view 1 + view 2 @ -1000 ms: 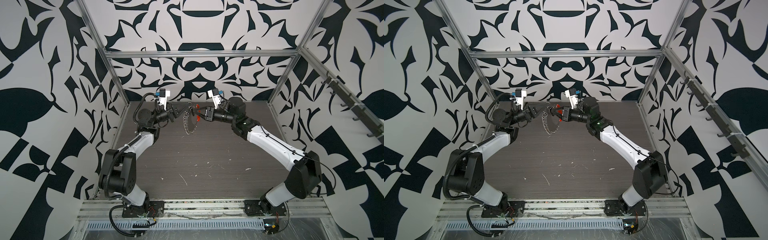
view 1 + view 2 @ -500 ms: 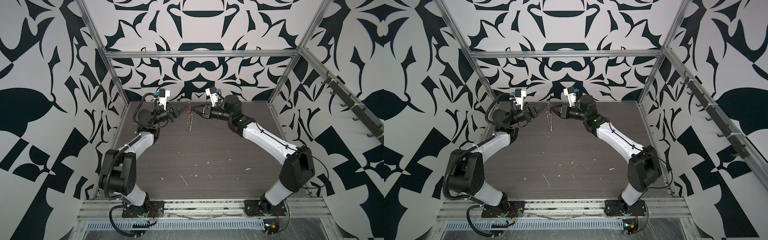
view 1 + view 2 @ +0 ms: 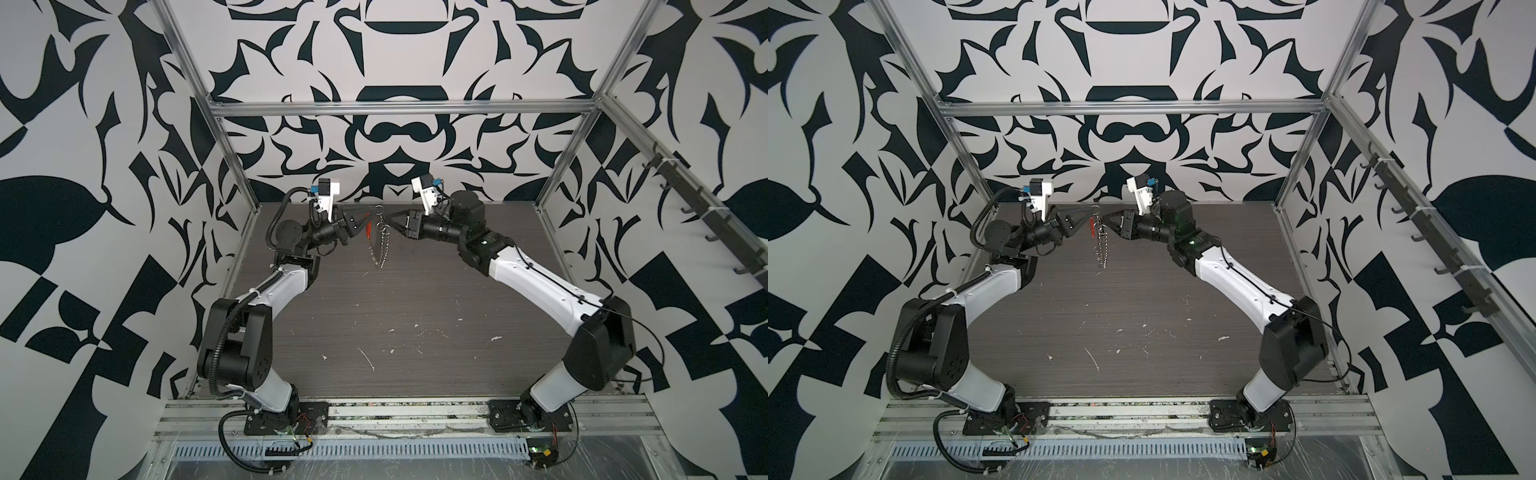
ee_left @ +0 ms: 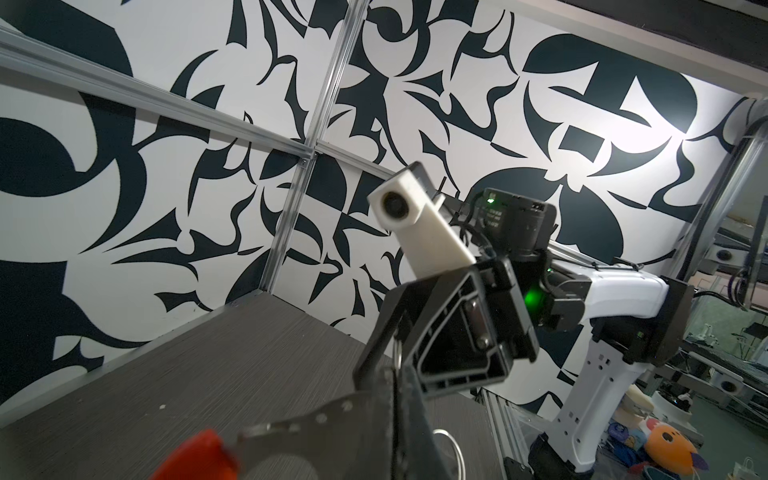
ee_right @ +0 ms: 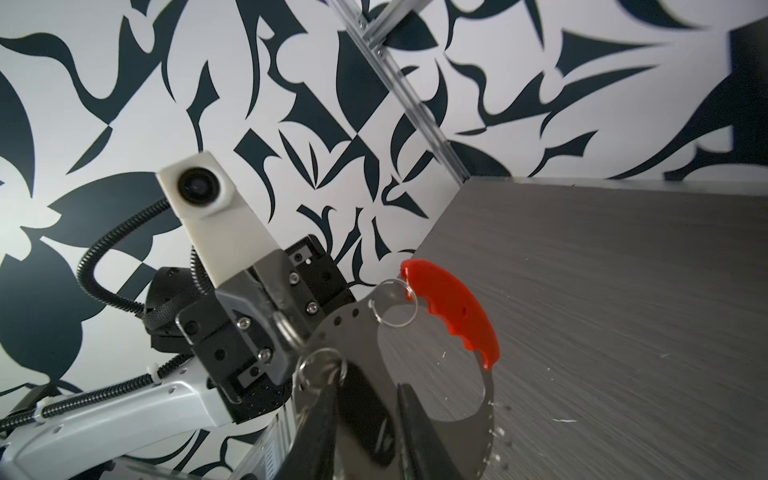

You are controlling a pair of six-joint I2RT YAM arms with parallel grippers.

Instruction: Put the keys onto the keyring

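Silver chain (image 3: pixel 1102 249) hangs from the closed left claw (image 3: pixel 1088 216) while right claw (image 5: pixel 360 388) is part open and holds nothing.

Dark grey wood-grain tabletop (image 3: pixel 374 299) lies below both raised claws, left gripper (image 3: pixel 368 216) and right gripper (image 3: pixel 395 223), neither touching it. Small white flecks (image 3: pixel 390 331) scattered over surface, well apart from claws, toward arm bases. Thin white sliver (image 3: pixel 368 359) roughly in line with left gripper's tip; lone fleck (image 3: pixel 494 338) on right gripper's side.
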